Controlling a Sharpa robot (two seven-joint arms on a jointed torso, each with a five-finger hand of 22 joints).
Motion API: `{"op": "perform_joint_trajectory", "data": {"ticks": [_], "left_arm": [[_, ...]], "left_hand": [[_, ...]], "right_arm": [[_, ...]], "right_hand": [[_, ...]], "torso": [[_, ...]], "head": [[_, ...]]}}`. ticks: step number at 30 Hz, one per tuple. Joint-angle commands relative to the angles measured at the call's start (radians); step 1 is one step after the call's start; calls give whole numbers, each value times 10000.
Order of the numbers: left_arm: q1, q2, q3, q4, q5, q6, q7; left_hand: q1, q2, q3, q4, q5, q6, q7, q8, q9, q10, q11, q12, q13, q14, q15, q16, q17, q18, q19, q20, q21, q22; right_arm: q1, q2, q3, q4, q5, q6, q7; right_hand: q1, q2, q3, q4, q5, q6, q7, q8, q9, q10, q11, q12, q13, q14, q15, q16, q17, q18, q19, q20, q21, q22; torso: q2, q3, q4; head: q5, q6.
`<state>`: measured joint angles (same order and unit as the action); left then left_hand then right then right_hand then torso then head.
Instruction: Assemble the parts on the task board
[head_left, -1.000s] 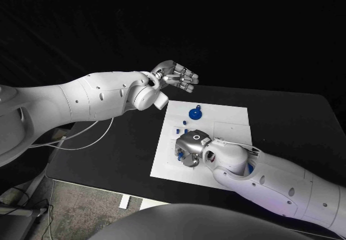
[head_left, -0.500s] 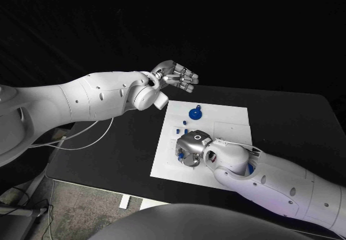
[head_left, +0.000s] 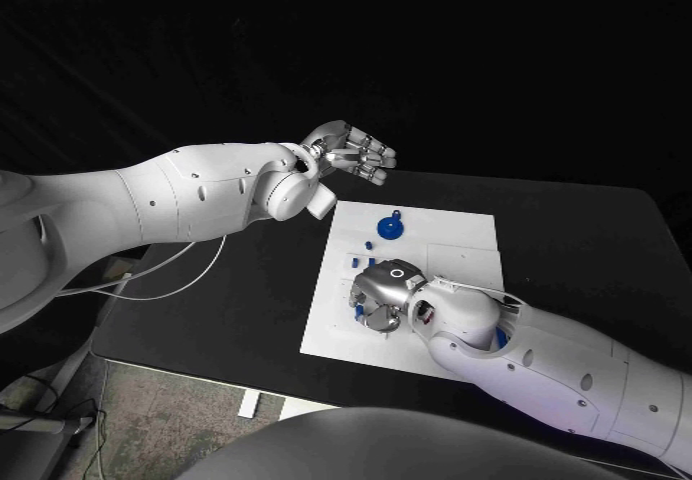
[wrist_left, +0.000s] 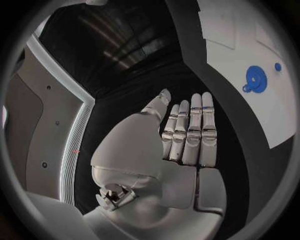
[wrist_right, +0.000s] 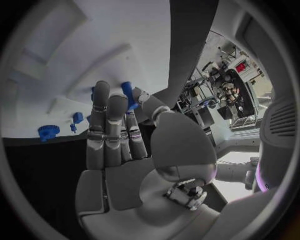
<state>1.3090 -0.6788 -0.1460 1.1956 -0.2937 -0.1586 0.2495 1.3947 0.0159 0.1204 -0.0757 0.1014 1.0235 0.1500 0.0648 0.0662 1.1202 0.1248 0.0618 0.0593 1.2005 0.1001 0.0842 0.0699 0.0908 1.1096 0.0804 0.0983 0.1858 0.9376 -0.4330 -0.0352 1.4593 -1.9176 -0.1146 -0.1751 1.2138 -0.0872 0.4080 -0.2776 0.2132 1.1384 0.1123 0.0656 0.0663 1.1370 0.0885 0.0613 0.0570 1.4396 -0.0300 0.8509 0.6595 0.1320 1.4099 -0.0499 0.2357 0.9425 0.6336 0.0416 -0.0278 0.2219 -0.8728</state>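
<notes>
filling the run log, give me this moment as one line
left hand: raised off board, holds nothing | right hand: low over task board, fingers at blue part, hold unclear | blue disc part: untouched

One task board (head_left: 462, 235), two hands, several blue parts (head_left: 388, 229).

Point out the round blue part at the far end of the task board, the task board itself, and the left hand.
round blue part (head_left: 388, 229), head view, its disc.
task board (head_left: 456, 232), head view, bare far corner area.
left hand (head_left: 352, 151), head view, its fingers.
</notes>
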Motion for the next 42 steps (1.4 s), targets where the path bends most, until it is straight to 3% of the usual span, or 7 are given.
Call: {"op": "perform_joint_trajectory", "data": {"ticks": [1, 13, 19, 24, 31, 36, 42], "left_arm": [[4, 3, 6, 10, 56, 150, 68], [3, 1, 6, 5, 57, 161, 67], [3, -15, 6, -4, 57, 157, 66], [3, -25, 5, -34, 57, 129, 81], [2, -62, 2, -93, 57, 70, 95], [-24, -95, -3, -126, 57, 52, 100], [-68, -118, -6, -157, 57, 49, 123]], "left_hand": [[7, 26, 11, 71, 29, -88, -19, -7, -7, 15, 21, -5, -13, 33, -2, -10, -9, -106, -29, 19, 7, -16], [7, 27, 10, 76, 30, -99, -17, -8, -8, 15, 21, -5, -13, 35, -3, -10, -9, -106, -26, 18, 6, -23], [7, 27, 10, 76, 30, -99, -17, -8, -8, 15, 21, -5, -13, 35, -3, -10, -9, -106, -26, 18, 6, -23], [7, 27, 10, 76, 30, -99, -17, -8, -8, 15, 21, -5, -13, 35, -3, -10, -9, -106, -26, 18, 6, -23], [-4, 20, 4, 86, 28, -114, -12, -8, -7, 30, 17, -2, -12, 46, -6, -5, -7, -107, -13, 17, 9, -40], [-4, 20, 4, 86, 28, -114, -12, -8, -7, 30, 17, -2, -12, 46, -6, -5, -7, -107, -13, 17, 9, -40], [-4, 20, 4, 86, 28, -114, -12, -8, -7, 30, 17, -2, -12, 46, -6, -5, -7, -107, -13, 17, 9, -40]], "right_arm": [[-4, -12, 2, 6, 172, -372, 74], [-4, -135, 2, 167, 551, -864, 221], [1, -519, 52, 545, 1228, -1607, 426], [20, -982, 348, 940, 2134, -2189, 916], [128, -1918, 914, 1304, 4509, -2260, 1911], [249, -2737, 1362, 1427, 5878, -1549, 2025], [424, -3676, 1539, 1383, 7215, 38, 1351]], "right_hand": [[44, -110, -118, 8, 61, -96, 5, -32, -15, -102, 5, -28, 13, -8, 95, 39, -24, 210, 2, 117, -60, -30], [109, -192, -1169, 184, 304, -547, -138, -34, -22, -387, 45, -19, 21, -10, 129, 63, -55, 177, 151, 167, -252, -311], [717, -277, -3349, 1586, 57, -1128, -114, -28, -34, -594, 90, -12, 27, -22, 171, 101, -54, 104, 484, 222, -652, -1166], [900, -378, -3861, 2717, -304, -1170, -70, -31, -35, -513, 55, -19, 25, -7, 151, 167, 6, 55, 618, 195, -635, -1562], [956, 740, -3444, 1832, -433, -651, 42, -13, -13, 728, -220, 63, 35, -45, -27, 458, 200, -27, 610, 37, -394, -1488], [694, 868, -3048, 1593, -115, -333, -128, 1, 18, 1965, -636, 429, 132, -55, -276, 363, 171, -228, 518, -156, -373, -1451], [235, 914, -3175, 1431, 234, 220, -442, -20, 63, 2587, -1110, 2511, 1845, -4, -639, 262, 247, -703, 576, -580, -355, -1476]], "torso": [[2, -5, 3], [2, -7, 11], [-12, -9, -15], [-21, 5, -23], [-58, 41, -93], [-128, 64, -178], [-204, 84, -268]], "head": [[5, 2], [-26, 2], [-73, 2], [-168, 2], [-415, 91], [-704, 179], [-1035, 212]]}}
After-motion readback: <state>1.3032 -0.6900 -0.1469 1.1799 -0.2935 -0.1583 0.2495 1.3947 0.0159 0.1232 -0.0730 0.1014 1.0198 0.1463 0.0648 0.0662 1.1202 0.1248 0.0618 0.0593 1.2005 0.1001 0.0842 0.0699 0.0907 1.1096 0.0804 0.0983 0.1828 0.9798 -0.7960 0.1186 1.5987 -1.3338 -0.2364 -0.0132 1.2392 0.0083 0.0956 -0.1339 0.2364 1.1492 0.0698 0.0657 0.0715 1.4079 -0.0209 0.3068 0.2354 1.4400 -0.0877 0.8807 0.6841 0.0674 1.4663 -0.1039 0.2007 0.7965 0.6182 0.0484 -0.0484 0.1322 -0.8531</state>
